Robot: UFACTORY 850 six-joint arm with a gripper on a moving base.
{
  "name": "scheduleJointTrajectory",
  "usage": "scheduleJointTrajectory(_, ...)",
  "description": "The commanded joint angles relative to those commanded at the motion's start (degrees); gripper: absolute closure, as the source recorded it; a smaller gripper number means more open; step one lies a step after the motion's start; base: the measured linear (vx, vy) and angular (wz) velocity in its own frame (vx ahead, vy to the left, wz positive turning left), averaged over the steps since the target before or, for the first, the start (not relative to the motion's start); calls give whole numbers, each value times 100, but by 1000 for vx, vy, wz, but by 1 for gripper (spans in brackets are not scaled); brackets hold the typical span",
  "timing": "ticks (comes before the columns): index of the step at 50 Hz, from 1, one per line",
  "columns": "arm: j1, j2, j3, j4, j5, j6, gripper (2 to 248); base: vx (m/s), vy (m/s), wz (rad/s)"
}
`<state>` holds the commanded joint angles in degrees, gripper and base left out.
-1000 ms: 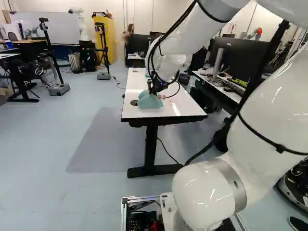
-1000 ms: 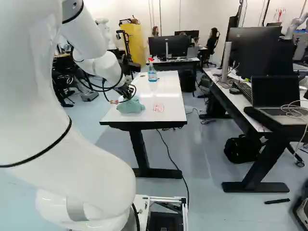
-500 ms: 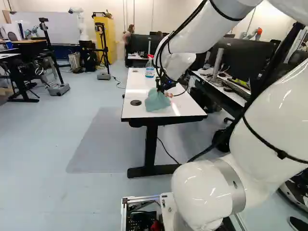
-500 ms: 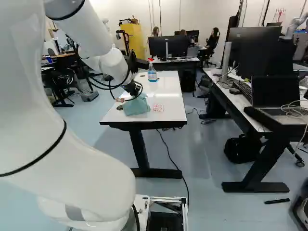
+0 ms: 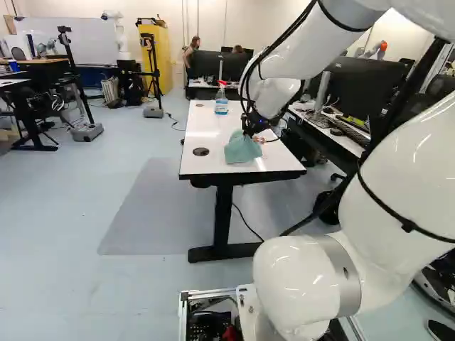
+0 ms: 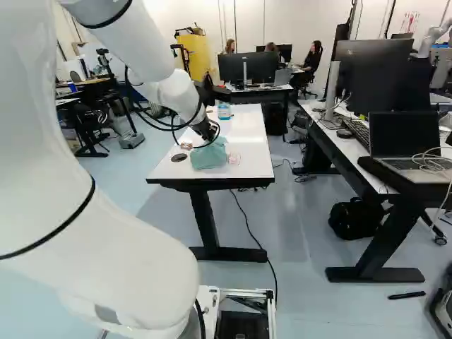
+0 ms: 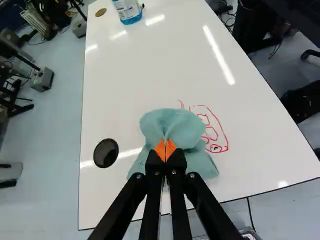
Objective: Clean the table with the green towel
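Note:
The gripper (image 5: 250,132) is low over the near part of the white table (image 5: 206,122) in the left base view. In the wrist view the gripper (image 7: 165,151) is shut on the bunched green towel (image 7: 172,125), its orange pads pinching the cloth. The towel hangs from the fingertips down to the tabletop. Red pen marks (image 7: 216,134) show on the white surface beside the towel, and the towel covers part of that spot. In the right base view the towel (image 6: 210,155) hangs under the gripper.
A spray bottle with blue liquid (image 5: 221,99) stands toward the table's far end. A round black grommet (image 7: 106,153) sits in the tabletop beside the towel. To the right is a desk with monitors and a laptop (image 6: 406,145). Another robot (image 5: 117,35) stands far back.
The arm has moved rightward over the table, carrying the gripped towel away from the grommet and onto the red marks. The base has not moved.

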<state>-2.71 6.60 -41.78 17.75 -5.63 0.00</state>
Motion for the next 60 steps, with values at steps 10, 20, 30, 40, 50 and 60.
scheduleJointTrajectory(10,-208,-15,-14,0,0,0,230,0,0,0)
scheduleJointTrajectory(20,-415,-43,-40,0,0,0,230,0,0,0)
scheduleJointTrajectory(30,-617,-97,-91,0,0,0,230,0,0,0)
scheduleJointTrajectory(40,-785,-255,-243,0,0,0,230,0,0,0)
scheduleJointTrajectory(50,-898,-290,-277,0,0,0,230,0,0,0)
scheduleJointTrajectory(60,-898,-306,-278,0,0,0,230,0,0,0)
